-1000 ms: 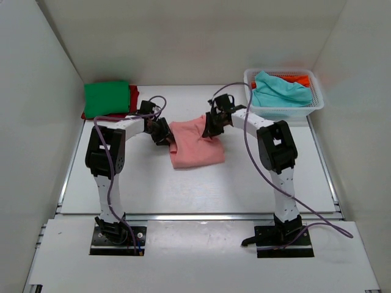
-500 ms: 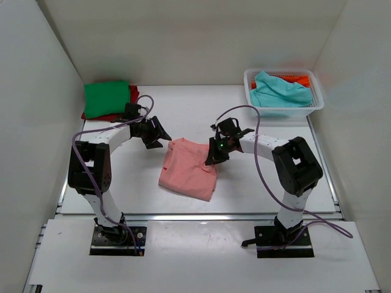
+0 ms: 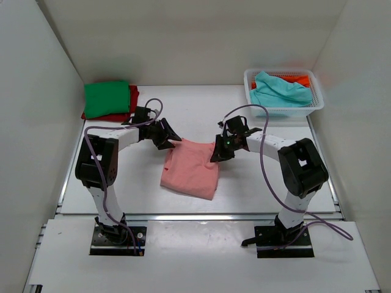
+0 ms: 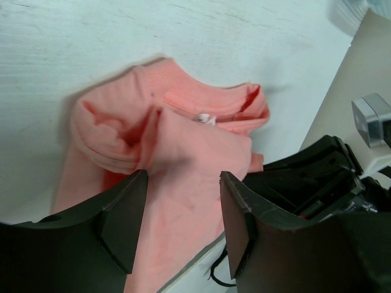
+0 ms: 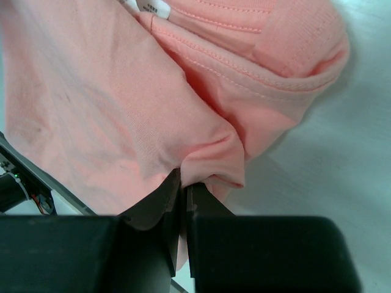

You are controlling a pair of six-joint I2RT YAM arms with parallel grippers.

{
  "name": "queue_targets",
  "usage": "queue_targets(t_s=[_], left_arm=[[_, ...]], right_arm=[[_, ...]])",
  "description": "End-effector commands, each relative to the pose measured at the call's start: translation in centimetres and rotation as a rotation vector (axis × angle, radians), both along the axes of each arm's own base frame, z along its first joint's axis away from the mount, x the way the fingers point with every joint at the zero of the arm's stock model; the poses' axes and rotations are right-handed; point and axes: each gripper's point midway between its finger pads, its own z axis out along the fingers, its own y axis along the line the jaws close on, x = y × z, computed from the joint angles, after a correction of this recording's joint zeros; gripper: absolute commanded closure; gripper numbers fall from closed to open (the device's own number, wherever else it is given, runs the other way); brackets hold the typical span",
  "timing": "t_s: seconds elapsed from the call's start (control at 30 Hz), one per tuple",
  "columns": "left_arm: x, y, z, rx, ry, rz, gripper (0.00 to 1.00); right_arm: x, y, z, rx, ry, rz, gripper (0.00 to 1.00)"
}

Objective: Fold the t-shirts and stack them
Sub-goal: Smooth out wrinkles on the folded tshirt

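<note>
Shirt [image 3: 190, 171], salmon pink, loosely folded and rumpled, lies mid-table [image 3: 122, 189] between the grippers. Right gripper [image 5: 183, 189] is pinched on its right edge fold. Left gripper [image 4: 183, 201] has jaws apart, gripping nothing, over the far-left corner. Farther back: green shirt [image 3: 107, 97] on red shirt [image 3: 133, 97], left; teal shirt [image 3: 278, 90] in basket [image 3: 284, 111], right.

Both arms reach forward and bend inward, claws held low. The left claw [image 4: 183, 178] stands open; the right claw [image 5: 183, 184] pinches the pink t-shirt [image 5: 104, 97].

Nothing legible anywhere; the small white neck tag [image 5: 151, 6] at the salmon-pink t-shirt [image 5: 110, 104] collar is too blurred to read.
</note>
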Motion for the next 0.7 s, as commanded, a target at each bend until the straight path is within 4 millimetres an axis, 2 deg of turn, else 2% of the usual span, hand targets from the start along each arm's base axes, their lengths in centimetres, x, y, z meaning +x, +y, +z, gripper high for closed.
queue_targets(t_s=[0.0, 0.07, 0.13, 0.3, 0.57, 0.6, 0.67], left_arm=[[1.4, 0.4, 0.6, 0.007, -0.046, 0.007, 0.39], [1.3, 0.8, 0.6, 0.017, -0.051, 0.021, 0.41], [1.3, 1.2, 0.2, 0.013, -0.046, 0.033, 0.43], [1.7, 0.4, 0.3, 0.007, -0.050, 0.024, 0.44], [2.5, -1.0, 0.2, -0.006, -0.053, 0.004, 0.50], [2.2, -0.9, -0.2, -0.003, -0.042, 0.004, 0.52], [2.3, -1.0, 0.2, -0.008, -0.050, 0.008, 0.67]], right_arm=[[0.7, -0.1, 1.9, 0.040, -0.072, 0.010, 1.00], [0.5, -0.3, 1.8, 0.048, -0.063, 0.001, 1.00], [0.8, -0.2, 2.9, 0.079, -0.092, -0.009, 1.00], [1.3, -0.1, 4.0, 0.129, -0.127, -0.017, 1.00], [1.6, -0.2, 4.2, 0.129, -0.129, -0.020, 1.00], [1.4, 0.0, 4.3, 0.139, -0.129, -0.013, 1.00], [1.7, 0.0, 4.6, 0.144, -0.143, -0.015, 1.00]])
